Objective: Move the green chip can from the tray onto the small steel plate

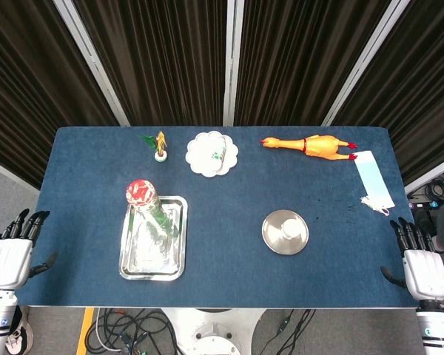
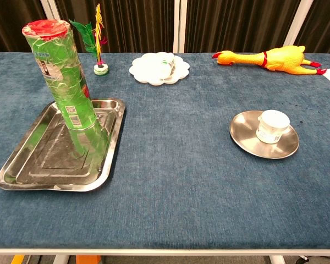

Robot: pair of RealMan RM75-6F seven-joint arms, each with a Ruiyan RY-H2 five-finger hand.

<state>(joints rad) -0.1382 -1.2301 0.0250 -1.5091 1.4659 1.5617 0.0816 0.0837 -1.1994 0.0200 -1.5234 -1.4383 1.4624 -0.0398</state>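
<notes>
The green chip can with a red lid stands upright at the far end of the steel tray on the left half of the table. The small round steel plate lies right of centre with a white cup standing on it. In the head view, my left hand hangs open off the table's left front corner, and my right hand hangs open off the right front corner. Neither hand shows in the chest view. Both are far from the can.
A white scalloped dish lies at the back centre, beside a small feathered toy. A yellow rubber chicken lies at the back right, and a face mask near the right edge.
</notes>
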